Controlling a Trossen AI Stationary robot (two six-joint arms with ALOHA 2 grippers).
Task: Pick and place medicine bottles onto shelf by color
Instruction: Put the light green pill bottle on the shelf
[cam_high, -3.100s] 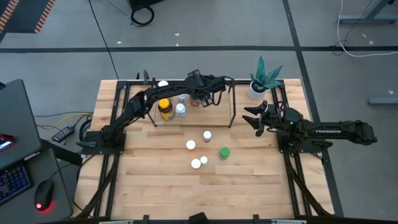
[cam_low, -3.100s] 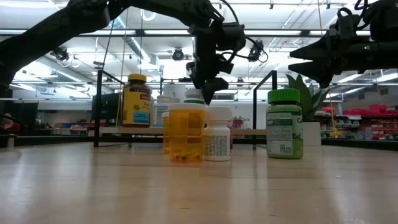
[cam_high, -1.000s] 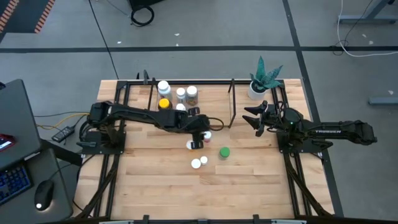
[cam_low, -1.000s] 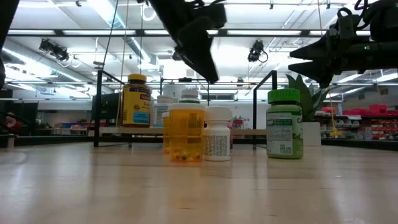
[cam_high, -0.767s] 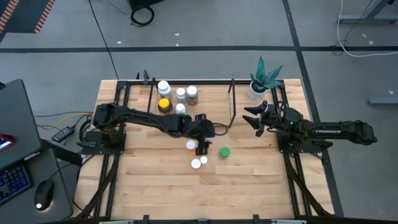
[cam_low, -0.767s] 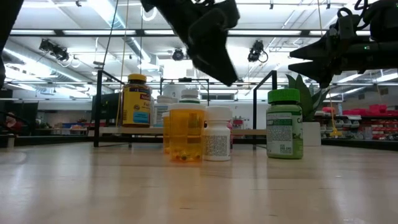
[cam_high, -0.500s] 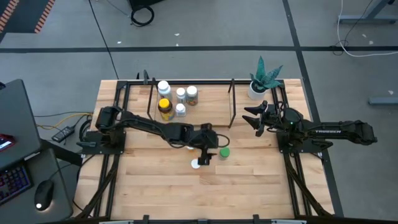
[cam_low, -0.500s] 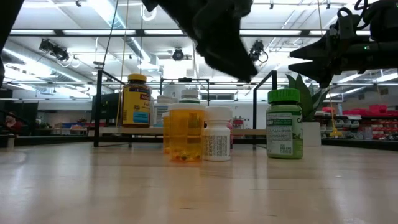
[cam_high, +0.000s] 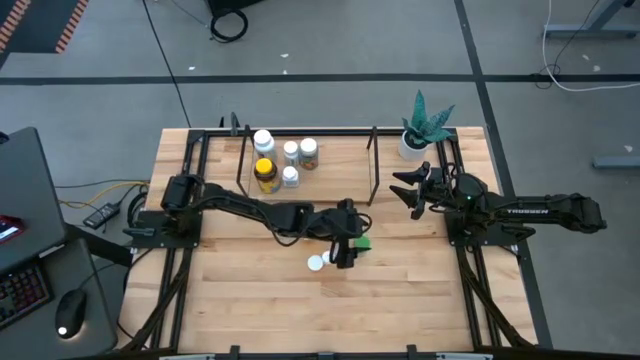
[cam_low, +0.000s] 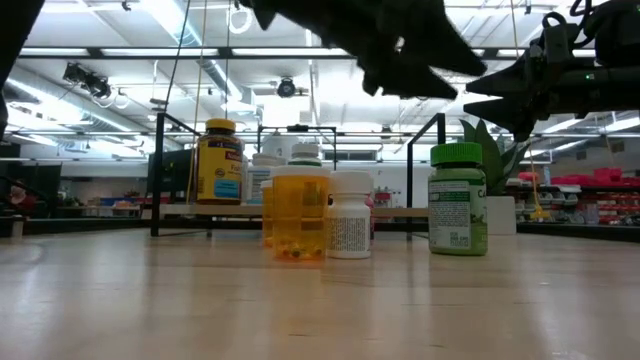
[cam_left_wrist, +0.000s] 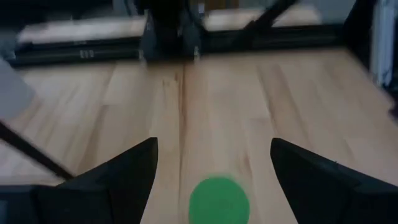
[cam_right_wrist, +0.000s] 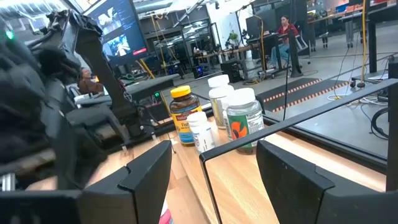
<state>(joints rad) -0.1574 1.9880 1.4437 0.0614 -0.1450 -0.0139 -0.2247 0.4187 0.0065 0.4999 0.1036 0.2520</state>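
The left tool (cam_high: 346, 247) reaches out over the middle of the wooden counter (cam_high: 250, 300), poised above the green-capped bottle (cam_high: 362, 243), and its two fingers (cam_left_wrist: 118, 177) stand wide apart with nothing between them; in the left wrist view the green cap (cam_left_wrist: 218, 200) lies below and between them, untouched. That bottle stands upright on the counter, and in the low view it shows as a green bottle (cam_low: 457, 200) with a printed label. Just beside the left tool a white-capped bottle (cam_high: 316, 263) stands on the counter; in the low view an amber bottle (cam_low: 299, 214) and a white bottle (cam_low: 349, 216) stand close together near the middle. On the shelf (cam_high: 330, 190), at the counter's far side, five bottles are grouped toward its left end: the large amber bottle with a yellow cap (cam_high: 264, 174), and white-capped ones (cam_high: 263, 139) around it. The right tool (cam_high: 408, 190) hangs above the counter's right side, near the potted plant (cam_high: 418, 128), its fingers (cam_right_wrist: 149, 168) parted and holding nothing.
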